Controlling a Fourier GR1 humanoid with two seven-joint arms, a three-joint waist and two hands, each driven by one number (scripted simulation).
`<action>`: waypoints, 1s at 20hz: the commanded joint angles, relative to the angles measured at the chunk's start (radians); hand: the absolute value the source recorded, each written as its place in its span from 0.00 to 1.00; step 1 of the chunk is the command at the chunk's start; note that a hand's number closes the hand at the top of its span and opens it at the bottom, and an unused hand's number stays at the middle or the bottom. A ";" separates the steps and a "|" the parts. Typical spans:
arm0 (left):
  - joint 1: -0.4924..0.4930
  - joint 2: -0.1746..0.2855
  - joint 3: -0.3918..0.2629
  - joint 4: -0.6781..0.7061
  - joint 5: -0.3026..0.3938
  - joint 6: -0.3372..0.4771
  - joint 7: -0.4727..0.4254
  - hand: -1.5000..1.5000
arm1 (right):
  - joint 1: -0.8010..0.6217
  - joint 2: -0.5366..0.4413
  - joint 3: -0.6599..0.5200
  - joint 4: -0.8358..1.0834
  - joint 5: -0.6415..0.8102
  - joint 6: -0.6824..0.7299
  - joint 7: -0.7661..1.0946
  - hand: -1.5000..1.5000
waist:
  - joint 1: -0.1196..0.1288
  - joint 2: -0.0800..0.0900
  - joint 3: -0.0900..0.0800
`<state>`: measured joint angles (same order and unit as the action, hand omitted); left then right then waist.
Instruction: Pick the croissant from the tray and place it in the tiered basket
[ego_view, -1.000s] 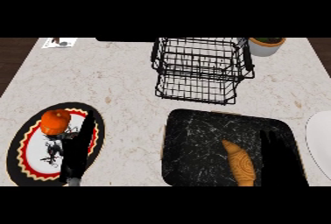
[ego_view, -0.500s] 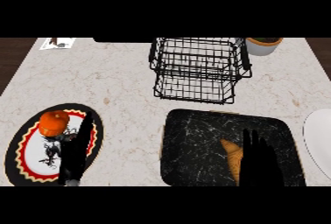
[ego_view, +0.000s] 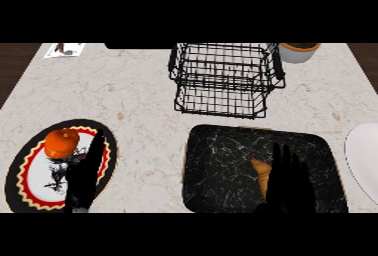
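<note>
Right hand (ego_view: 289, 186) lies low at about 5 o'clock in the view, its fingers (ego_view: 280, 156) straight, close together and pointing to 12 o'clock, holding nothing. It is black against the black marbled tray (ego_view: 221, 165), so its outline is hard to follow, and its wrist is cut off by the lower edge. The croissant (ego_view: 258, 173) still lies in the tray, right of the tray's middle. Only a tan strip of it shows at the hand's 9 o'clock side; the rest is hidden under the palm. Whether the hand touches the croissant or hovers above it cannot be told from this steep angle.

At 12 o'clock from the tray, near but apart, stands the tiered basket (ego_view: 225, 80) of black wire; its tiers overlap from above and are hard to separate.

At 8 o'clock, the left hand (ego_view: 83, 176) rests with straight fingers over a patterned plate (ego_view: 29, 175), blending into the plate's dark markings. An orange round thing (ego_view: 61, 143) sits on that plate at the hand's 11 o'clock; what it is cannot be made out.

A white plate (ego_view: 363, 160) is cut off at 3 o'clock. A pot (ego_view: 299, 51) at 1 o'clock and a card (ego_view: 65, 48) at 11 o'clock are both clipped by the view's upper edge.
</note>
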<state>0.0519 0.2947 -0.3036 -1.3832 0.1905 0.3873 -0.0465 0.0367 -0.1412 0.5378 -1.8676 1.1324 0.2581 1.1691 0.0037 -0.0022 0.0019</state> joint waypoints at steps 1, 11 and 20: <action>-0.009 -0.001 0.010 0.035 0.002 -0.020 0.007 0.50 | -0.010 0.081 -0.023 0.044 0.021 0.113 0.174 0.00 | -0.004 0.003 -0.003; 0.034 -0.031 -0.005 -0.018 -0.045 0.008 0.029 0.50 | 0.021 0.127 -0.153 0.089 0.036 0.146 0.033 0.00 | -0.001 0.002 -0.002; 0.029 -0.040 0.057 -0.010 -0.054 -0.034 0.036 0.50 | 0.040 0.125 -0.160 0.176 0.102 0.041 -0.095 1.00 | -0.002 0.002 -0.002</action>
<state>0.0530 0.2626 -0.2657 -1.3961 0.1440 0.3669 -0.0046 0.1001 -0.0135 0.4130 -1.7643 1.2289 0.3085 1.0536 0.0004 -0.0082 -0.0038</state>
